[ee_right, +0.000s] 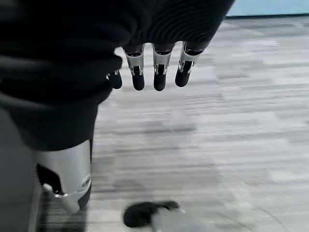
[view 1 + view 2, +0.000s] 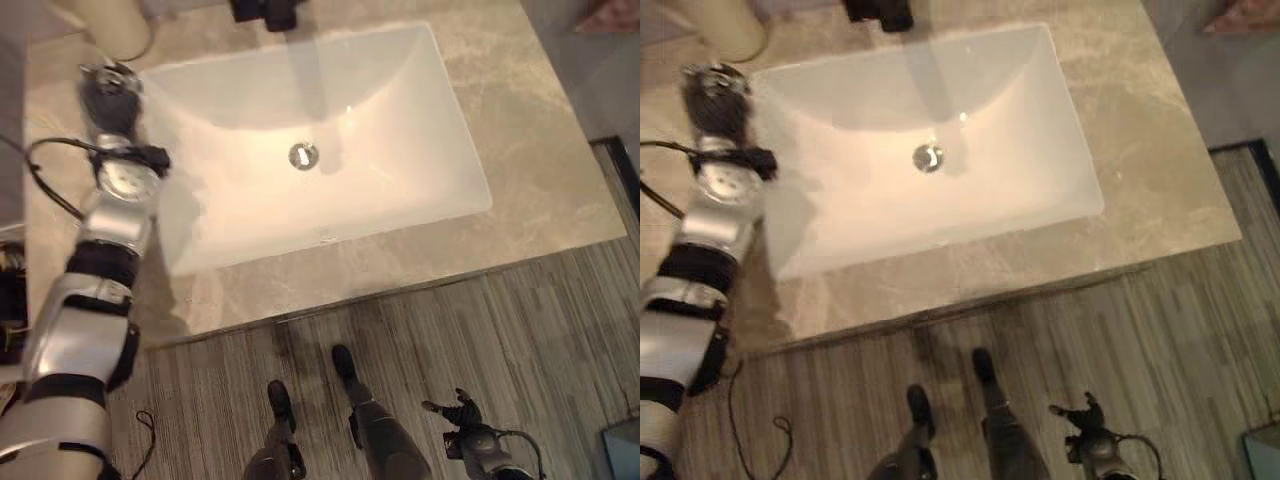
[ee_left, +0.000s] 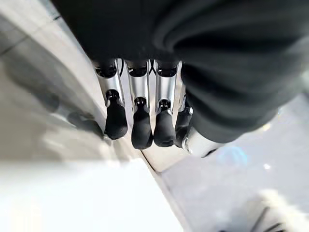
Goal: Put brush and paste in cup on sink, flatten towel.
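Low by the wood-plank floor [image 2: 560, 330], right hand [image 2: 462, 410] — fingers relaxed, empty. Left hand [image 2: 108, 92] over the marble counter [image 2: 520, 130], just beside the white sink [image 2: 300, 150], fingers curled, holding nothing. Brush, paste unseen; possibly the cup [image 2: 118, 25] just beyond the fingertips — best approached slowly, from above.

Head stereo pair straight down over sink [image 2: 330, 150]; wrist cams close behind fingers [image 3: 142, 130].

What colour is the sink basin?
White; the sink basin shows best in the left eye view.
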